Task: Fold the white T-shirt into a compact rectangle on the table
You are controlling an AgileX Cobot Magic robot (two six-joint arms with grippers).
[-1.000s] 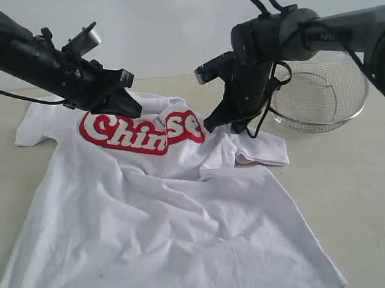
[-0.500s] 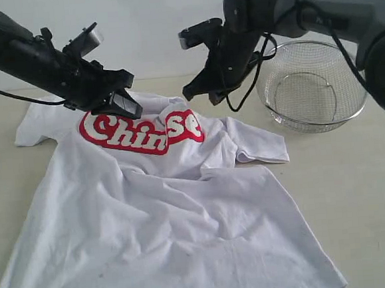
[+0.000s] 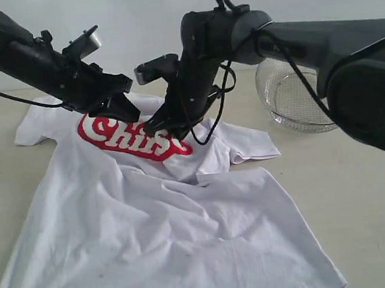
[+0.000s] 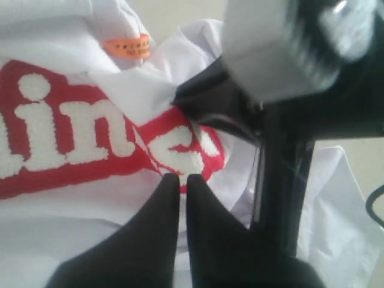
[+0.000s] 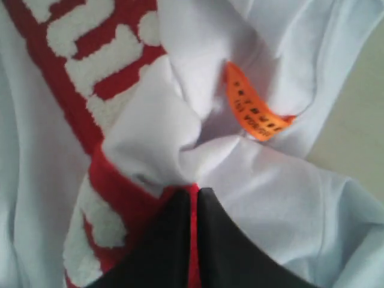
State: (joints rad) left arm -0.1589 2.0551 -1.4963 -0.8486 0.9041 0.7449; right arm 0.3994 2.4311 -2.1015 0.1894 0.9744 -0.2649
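Clearly, the shirt lay face up and rumpled on the bench, hem nearest the exterior camera and collar at the far end. A wire basket stood near one sleeve.

The right pincer had reached across the middle. It was closed but empty, its tips against a bunched fold of cloth beside the orange tag, and the gathered fold hid part of the middle of the red lettering. The left pincer was closed too, its tips over the lettering. It held no cloth.

The shirt looked light, limp and soft. It would likely sag, drag and crease wherever it was lifted from one spot. The printed chest patch probably bent less readily than the plain cotton. Better holds would seem to be the shoulder seams and hem corners, pinched through both layers so each edge travelled straight.
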